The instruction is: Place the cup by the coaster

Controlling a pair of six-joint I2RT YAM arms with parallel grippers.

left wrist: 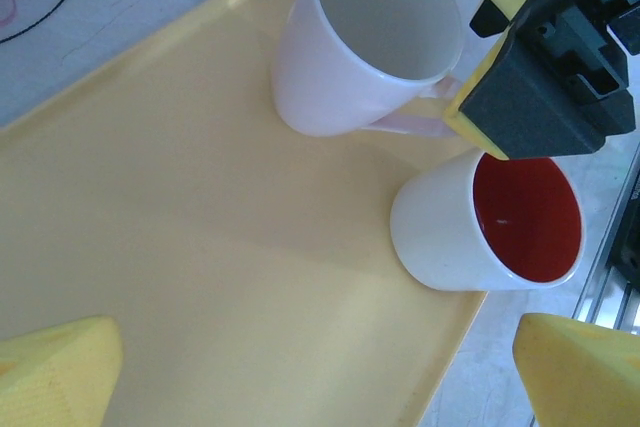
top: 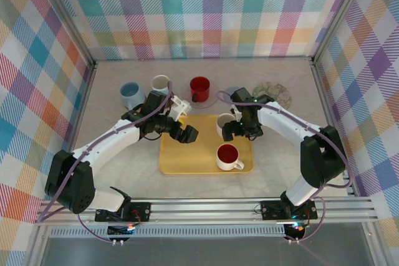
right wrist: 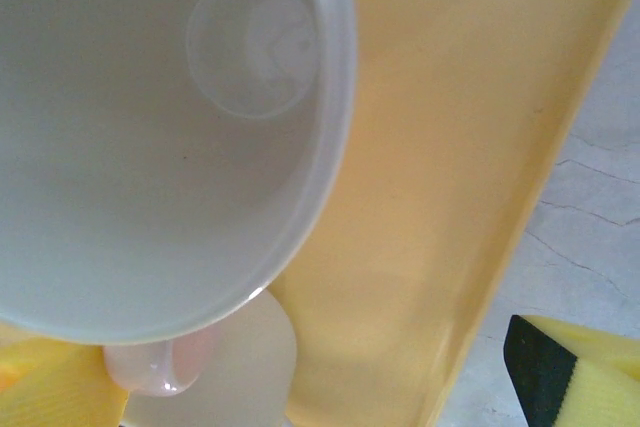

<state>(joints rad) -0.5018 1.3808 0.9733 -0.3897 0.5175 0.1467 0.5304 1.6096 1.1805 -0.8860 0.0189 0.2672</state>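
Observation:
A white cup stands on the yellow tray at its far right. My right gripper is open, its jaws set on either side of the cup's handle, which sits close to the left yellow finger. A patterned round coaster lies on the table behind and to the right of the tray. My left gripper hangs open over the tray's far left part, holding nothing.
A white cup with a red inside stands on the tray near its front right. Behind the tray are a red cup, a white cup and a blue cup. The tray's middle is bare.

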